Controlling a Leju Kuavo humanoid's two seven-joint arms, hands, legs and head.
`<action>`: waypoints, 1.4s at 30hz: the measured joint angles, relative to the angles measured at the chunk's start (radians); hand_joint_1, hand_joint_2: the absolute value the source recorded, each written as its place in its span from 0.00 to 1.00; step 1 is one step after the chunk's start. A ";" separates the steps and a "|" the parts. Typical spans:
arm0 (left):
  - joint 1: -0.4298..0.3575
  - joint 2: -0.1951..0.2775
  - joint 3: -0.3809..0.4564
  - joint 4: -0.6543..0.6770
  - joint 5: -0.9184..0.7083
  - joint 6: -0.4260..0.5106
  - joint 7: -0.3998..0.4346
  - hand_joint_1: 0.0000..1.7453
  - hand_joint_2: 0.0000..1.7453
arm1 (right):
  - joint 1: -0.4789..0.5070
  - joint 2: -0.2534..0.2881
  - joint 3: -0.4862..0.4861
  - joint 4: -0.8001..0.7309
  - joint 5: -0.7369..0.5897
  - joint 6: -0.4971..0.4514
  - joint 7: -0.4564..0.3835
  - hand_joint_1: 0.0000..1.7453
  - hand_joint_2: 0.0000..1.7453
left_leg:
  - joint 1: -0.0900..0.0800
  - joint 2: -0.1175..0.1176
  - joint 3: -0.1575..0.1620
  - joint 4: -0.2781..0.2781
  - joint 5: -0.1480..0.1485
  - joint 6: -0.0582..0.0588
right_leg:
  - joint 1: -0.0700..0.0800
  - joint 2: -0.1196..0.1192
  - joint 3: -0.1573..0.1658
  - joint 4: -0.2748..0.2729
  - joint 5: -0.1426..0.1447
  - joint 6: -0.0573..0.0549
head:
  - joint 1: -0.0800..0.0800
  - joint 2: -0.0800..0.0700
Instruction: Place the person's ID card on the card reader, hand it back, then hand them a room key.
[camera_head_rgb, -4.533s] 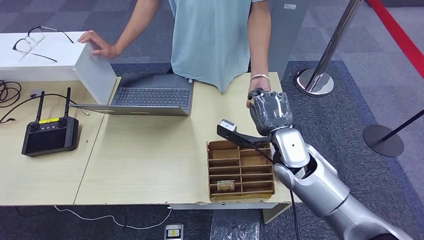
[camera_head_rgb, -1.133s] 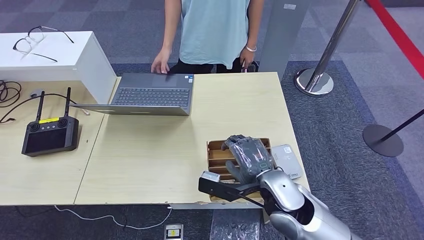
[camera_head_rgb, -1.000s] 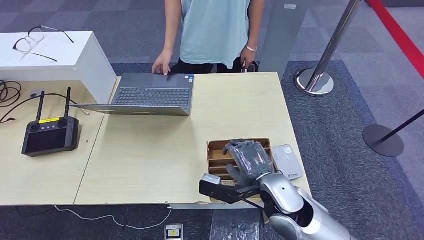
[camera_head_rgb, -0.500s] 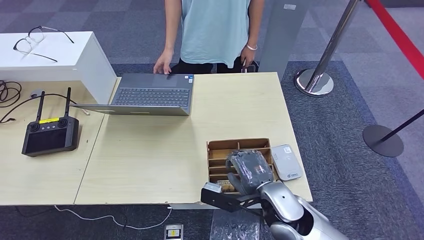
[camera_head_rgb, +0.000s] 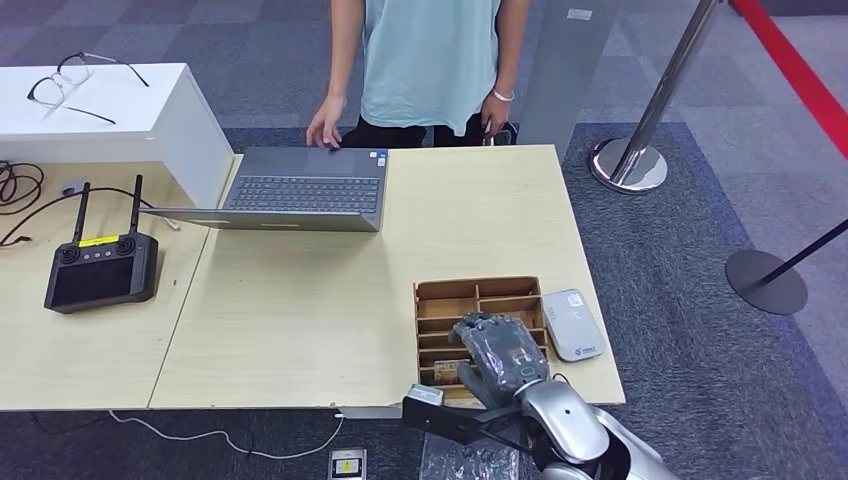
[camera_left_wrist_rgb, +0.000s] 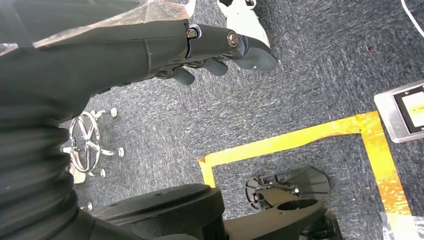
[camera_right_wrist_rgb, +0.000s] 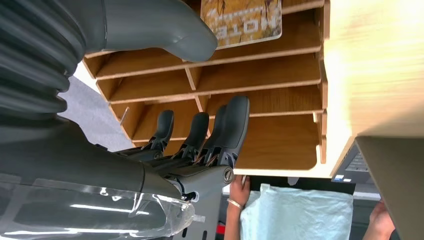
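Observation:
My right hand (camera_head_rgb: 503, 352) hovers over the near half of the wooden slotted box (camera_head_rgb: 480, 297), fingers spread and holding nothing. In the right wrist view the thumb (camera_right_wrist_rgb: 155, 25) lies beside a yellow-brown room key card (camera_right_wrist_rgb: 242, 19) lying in one slot of the box (camera_right_wrist_rgb: 280, 80), and the dark fingers (camera_right_wrist_rgb: 220, 125) reach over bare slots. The grey card reader (camera_head_rgb: 572, 324) lies just right of the box with nothing on it. The person (camera_head_rgb: 430, 60) stands at the table's far side, one hand (camera_head_rgb: 325, 128) at the laptop. My left hand (camera_left_wrist_rgb: 215, 47) hangs over the carpet, holding nothing.
An open laptop (camera_head_rgb: 305, 190) sits at the back middle of the table (camera_head_rgb: 300, 310). A black remote controller (camera_head_rgb: 98, 268) lies at the left, beside a white box with glasses (camera_head_rgb: 75, 80). A stanchion base (camera_head_rgb: 630, 165) stands on the floor at the right.
My right hand has pulled back from the person's hand at the far edge and slid toward the near edge over the box. The person has stepped back.

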 joint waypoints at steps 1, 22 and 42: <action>0.000 0.000 0.000 0.000 0.000 0.000 0.000 0.00 1.00 | 0.003 0.000 0.000 0.000 0.000 0.000 0.000 0.53 1.00 | 0.000 0.000 0.000 0.000 0.000 0.000 | 0.000 0.000 0.000 0.000 0.000 0.000 | 0.000 0.000; 0.000 0.001 0.000 0.000 -0.003 0.000 -0.004 0.00 1.00 | 0.015 0.010 0.009 0.000 0.000 0.002 -0.016 0.50 1.00 | 0.000 0.000 0.000 0.000 0.000 0.000 | 0.000 0.000 0.000 0.000 0.000 0.000 | 0.000 0.000; 0.000 0.000 0.000 0.000 -0.010 0.000 -0.008 0.00 1.00 | 0.010 0.041 0.010 0.034 -0.017 -0.029 -0.051 0.49 1.00 | 0.000 0.000 0.000 0.000 0.000 0.000 | 0.000 0.000 0.001 0.000 0.000 0.000 | 0.000 0.000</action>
